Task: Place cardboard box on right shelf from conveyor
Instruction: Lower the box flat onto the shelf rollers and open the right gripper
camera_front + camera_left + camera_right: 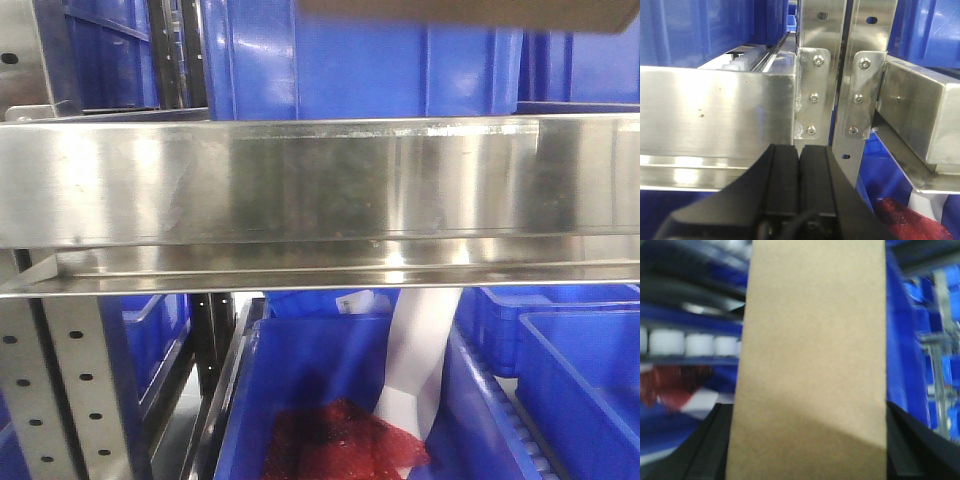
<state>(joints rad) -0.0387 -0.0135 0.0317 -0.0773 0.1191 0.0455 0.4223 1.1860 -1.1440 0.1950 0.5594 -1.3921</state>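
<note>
The tan cardboard box [815, 330] fills the middle of the right wrist view. My right gripper [809, 440] is shut on it, with a black finger pressed against each side. In the front view only the box's lower edge [470, 12] shows, at the top right. It hangs above the shiny steel front lip of the right shelf [320, 180], in front of blue bins. My left gripper [799, 150] is shut with nothing in it, its pads touching, just in front of the steel uprights [860, 95] between two shelf sections. The conveyor is out of view.
Large blue bins [360, 60] stand on the shelf behind the lip. Below it are more blue bins [580, 380]; one holds red mesh [340, 440] and a white bag [420, 360]. A perforated grey upright [70, 390] stands at the lower left. White rollers [690, 344] run behind the box.
</note>
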